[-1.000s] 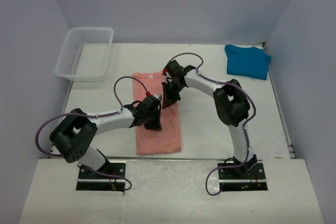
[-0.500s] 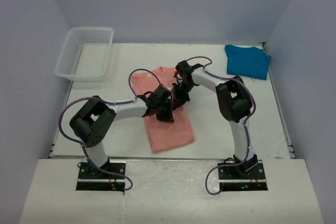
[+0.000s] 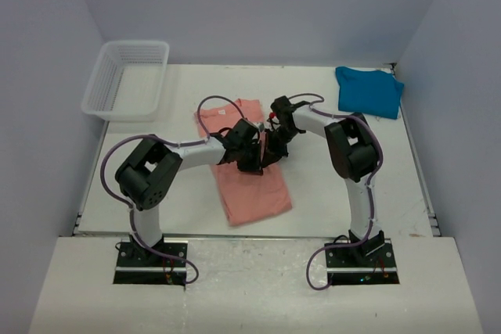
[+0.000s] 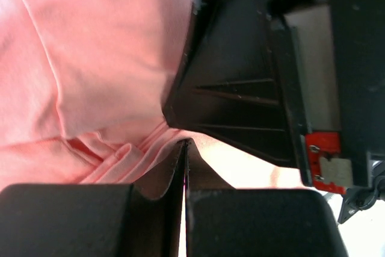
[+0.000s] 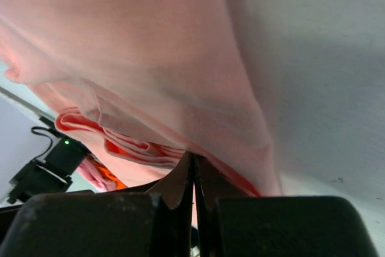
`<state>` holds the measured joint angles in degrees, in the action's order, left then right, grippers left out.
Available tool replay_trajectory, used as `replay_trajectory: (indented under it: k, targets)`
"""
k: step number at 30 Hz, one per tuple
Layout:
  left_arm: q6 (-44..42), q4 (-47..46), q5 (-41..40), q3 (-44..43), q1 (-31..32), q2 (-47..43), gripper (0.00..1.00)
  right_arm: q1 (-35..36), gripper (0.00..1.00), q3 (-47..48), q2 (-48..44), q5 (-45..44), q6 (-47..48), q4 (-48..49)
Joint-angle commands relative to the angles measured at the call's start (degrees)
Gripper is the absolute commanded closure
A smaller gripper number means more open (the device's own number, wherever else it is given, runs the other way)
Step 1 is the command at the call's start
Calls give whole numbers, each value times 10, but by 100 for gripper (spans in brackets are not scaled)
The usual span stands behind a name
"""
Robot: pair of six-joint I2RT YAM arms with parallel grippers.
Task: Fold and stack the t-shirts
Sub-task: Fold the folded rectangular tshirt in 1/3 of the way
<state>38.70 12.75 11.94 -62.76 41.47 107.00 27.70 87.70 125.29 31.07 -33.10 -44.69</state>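
left white-and-black arm point(image 3: 196, 153): forearm reaching toward 3 o'clock | left black two-finger gripper point(image 4: 184, 154): jaws pressed together on salmon-pink t-shirt point(image 3: 258, 193) | right white-and-black arm point(image 3: 313, 122): forearm reaching toward 9 o'clock | right black two-finger gripper point(image 5: 194, 161): jaws pressed together on same shirt, just beside left gripper

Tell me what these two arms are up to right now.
Both arms are working on the salmon-pink t-shirt, which lies as a long, narrow strip in the middle of the table. The left gripper and the right gripper are each shut on a pinch of its cloth, close together near its right edge. The teal-blue t-shirt lies folded at the far right corner, untouched. A white basket sits at the far left. Nothing is stacked yet.
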Motion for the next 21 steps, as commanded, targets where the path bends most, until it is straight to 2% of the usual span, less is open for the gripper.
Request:
replay_trajectory:
  k: [1, 9, 21]
  targets:
    - [-27, -4, -8, -23, -22, 29, 100, -13, 100, -33, -30, 12, -32, 21]
    - [-36, -10, -5, -35, -52, 61, 100, -19, 100, -122, -103, -6, -93, 79]
    - [-64, 4, 30, -103, -76, 124, 100, -19, 100, -186, -102, 7, -115, 123]
